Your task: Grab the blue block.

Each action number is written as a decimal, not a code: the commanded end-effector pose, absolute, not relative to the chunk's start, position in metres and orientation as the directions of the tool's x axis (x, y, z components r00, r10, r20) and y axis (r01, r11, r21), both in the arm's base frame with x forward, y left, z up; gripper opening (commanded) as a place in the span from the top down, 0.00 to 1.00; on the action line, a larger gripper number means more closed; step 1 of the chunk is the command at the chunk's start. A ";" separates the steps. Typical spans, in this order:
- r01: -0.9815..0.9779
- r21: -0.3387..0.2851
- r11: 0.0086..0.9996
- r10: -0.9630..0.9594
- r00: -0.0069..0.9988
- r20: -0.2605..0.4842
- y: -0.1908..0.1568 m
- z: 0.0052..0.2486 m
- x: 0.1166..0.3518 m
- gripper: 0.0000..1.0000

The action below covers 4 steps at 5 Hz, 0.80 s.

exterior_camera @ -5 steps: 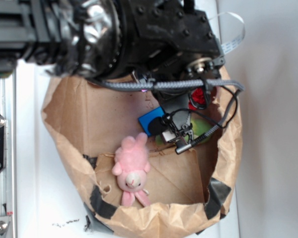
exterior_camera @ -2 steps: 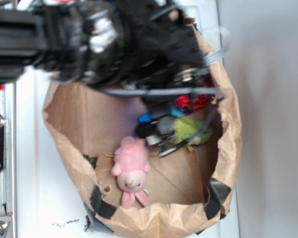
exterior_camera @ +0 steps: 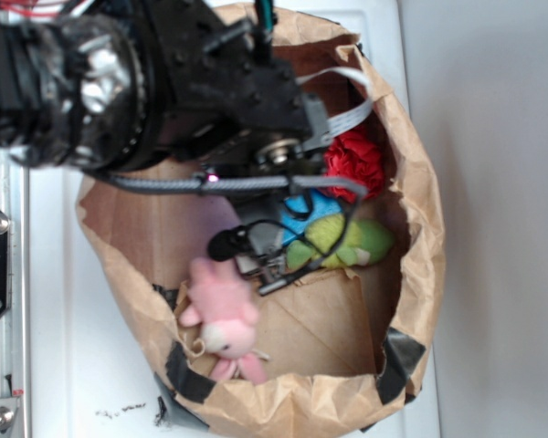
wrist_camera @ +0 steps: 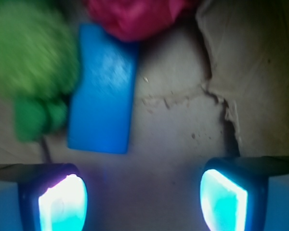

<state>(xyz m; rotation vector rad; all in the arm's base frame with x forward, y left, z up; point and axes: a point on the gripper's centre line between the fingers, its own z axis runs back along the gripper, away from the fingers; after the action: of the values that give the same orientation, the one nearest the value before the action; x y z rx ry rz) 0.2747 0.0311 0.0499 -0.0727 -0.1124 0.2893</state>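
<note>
No readable writing or labels anywhere. Tool [wrist_camera: 143, 199] wide open, gripping nothing, its two glowing pads [wrist_camera: 62, 202] low in the wrist view over bare brown paper. Blue block [wrist_camera: 104, 89] flat on the bag [exterior_camera: 420, 274] floor ahead, clear of both pads, touching the green plush [wrist_camera: 31, 62] on one side and tucked under the red ball [wrist_camera: 135, 17] at its far end. Pink plush [exterior_camera: 221, 315] blurred near the bag's torn edge.
</note>
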 end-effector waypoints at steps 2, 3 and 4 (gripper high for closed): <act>-0.281 -0.087 0.956 0.291 0.945 0.147 0.014 0.074 0.289 0.00; -0.286 -0.081 0.955 0.295 0.942 0.160 0.002 0.076 0.285 0.00; -0.309 -0.077 0.948 0.317 0.936 0.153 -0.003 0.074 0.291 0.00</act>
<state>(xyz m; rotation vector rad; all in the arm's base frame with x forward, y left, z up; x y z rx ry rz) 0.2803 0.0012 0.0589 -0.0428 -0.1154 0.3319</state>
